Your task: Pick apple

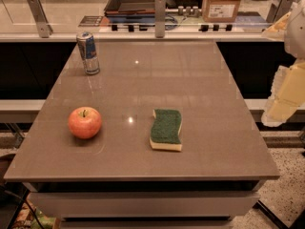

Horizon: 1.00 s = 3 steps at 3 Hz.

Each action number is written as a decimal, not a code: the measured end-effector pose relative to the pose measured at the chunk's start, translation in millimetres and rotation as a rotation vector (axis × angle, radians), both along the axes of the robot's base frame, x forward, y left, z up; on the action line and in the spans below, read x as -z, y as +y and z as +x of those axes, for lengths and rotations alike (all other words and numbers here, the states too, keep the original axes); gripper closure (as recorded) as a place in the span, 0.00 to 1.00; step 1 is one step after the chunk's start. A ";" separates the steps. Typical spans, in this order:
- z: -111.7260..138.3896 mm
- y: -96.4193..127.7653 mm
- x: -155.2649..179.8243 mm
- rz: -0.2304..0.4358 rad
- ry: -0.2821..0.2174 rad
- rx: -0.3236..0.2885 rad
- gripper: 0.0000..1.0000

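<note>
Not started, by the look. See apple point(85, 122) front-left on tabletop point(205, 80), upright, untouched, well apart from sponge point(166, 130) & can point(88, 53). See end effector point(285, 99) far right, beyond tabletop edge; it's open. Left to do: reach, grip, lift.

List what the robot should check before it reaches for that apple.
1. Apple in plain view, sitting on the table with its stem up: ok.
2. Room around the apple: ok. The sponge lies apart from it, and the can stands well behind.
3. Apple away from the table's edges: ok.
4. Hand close to the apple: not ok. It hangs beyond the table's edge at the picture's right, far from the apple.
5. Straight low path from hand to apple: not ok. The sponge lies between them, so going over it is probably safer.
</note>
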State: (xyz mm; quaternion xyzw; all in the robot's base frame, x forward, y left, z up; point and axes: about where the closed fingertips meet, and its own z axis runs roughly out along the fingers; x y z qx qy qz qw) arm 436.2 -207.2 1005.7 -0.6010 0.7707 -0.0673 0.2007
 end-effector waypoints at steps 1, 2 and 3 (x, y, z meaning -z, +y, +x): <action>0.0 0.0 0.0 0.000 0.000 0.000 0.00; -1.7 4.0 -1.2 0.016 -0.005 -0.004 0.00; -3.9 20.4 11.5 0.080 0.020 -0.020 0.00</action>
